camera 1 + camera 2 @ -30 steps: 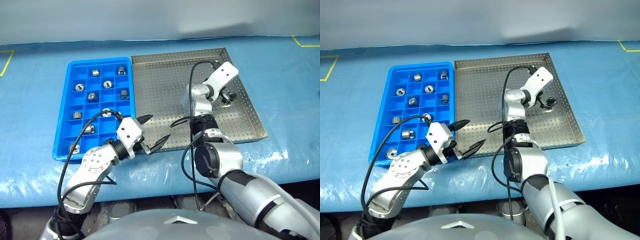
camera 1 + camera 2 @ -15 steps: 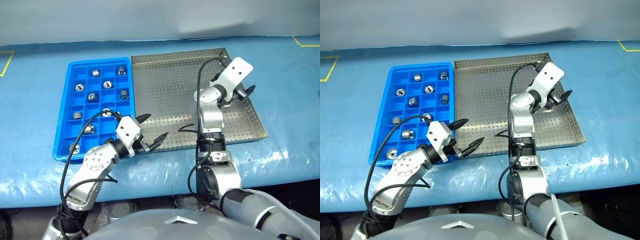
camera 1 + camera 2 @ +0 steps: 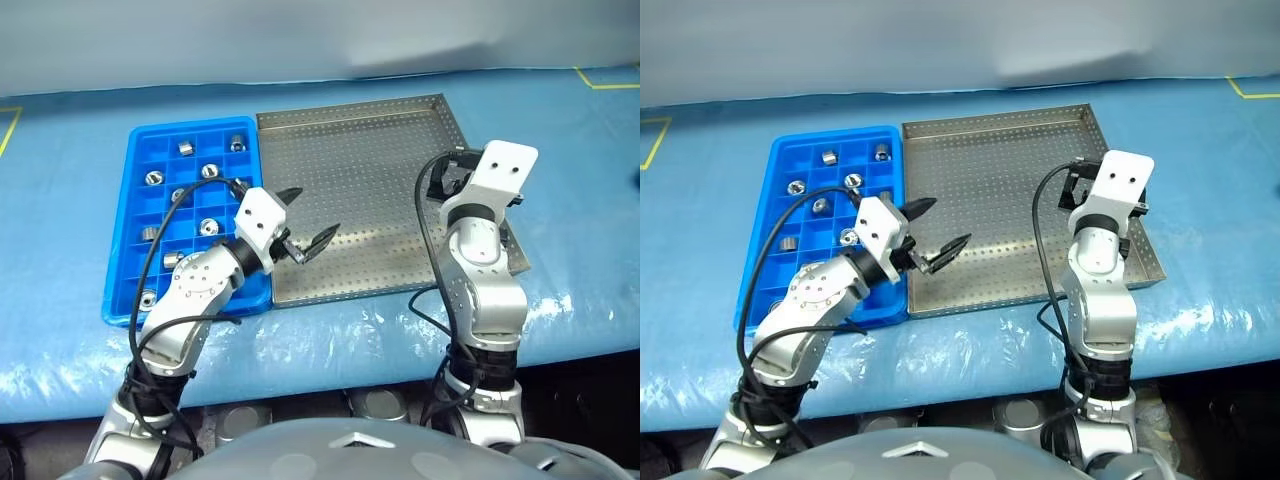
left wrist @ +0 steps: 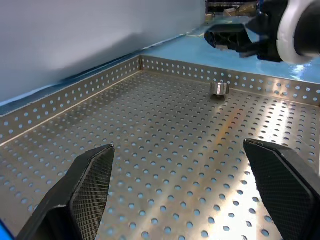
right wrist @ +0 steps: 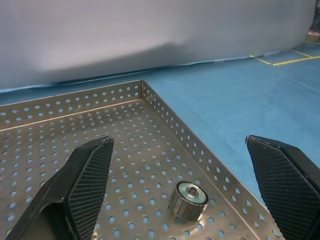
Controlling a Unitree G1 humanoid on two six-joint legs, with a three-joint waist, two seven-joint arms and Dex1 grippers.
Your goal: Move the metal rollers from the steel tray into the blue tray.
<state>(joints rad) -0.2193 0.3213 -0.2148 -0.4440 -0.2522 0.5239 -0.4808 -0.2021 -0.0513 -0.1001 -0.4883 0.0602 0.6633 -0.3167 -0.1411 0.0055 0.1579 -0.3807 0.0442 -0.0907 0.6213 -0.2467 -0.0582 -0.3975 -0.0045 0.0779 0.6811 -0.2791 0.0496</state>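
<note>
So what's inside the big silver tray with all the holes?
One small metal roller sits inside the steel tray, close to its right rim. The right pincer hangs open above it. The left arm covers a bit of the tray's left side, so that part stays hidden.

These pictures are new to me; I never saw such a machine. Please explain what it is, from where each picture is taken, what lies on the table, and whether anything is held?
It is a humanoid robot with two arms. Two pictures come from cameras in its head, looking down; two come from cameras on its wrists, looking along the black fingers. On the blue-covered table lie a blue tray with metal rollers in its compartments, and beside it a steel tray with holes. One roller remains in the steel tray, near its rim. The left tool and the right tool are both open and hold nothing.
</note>
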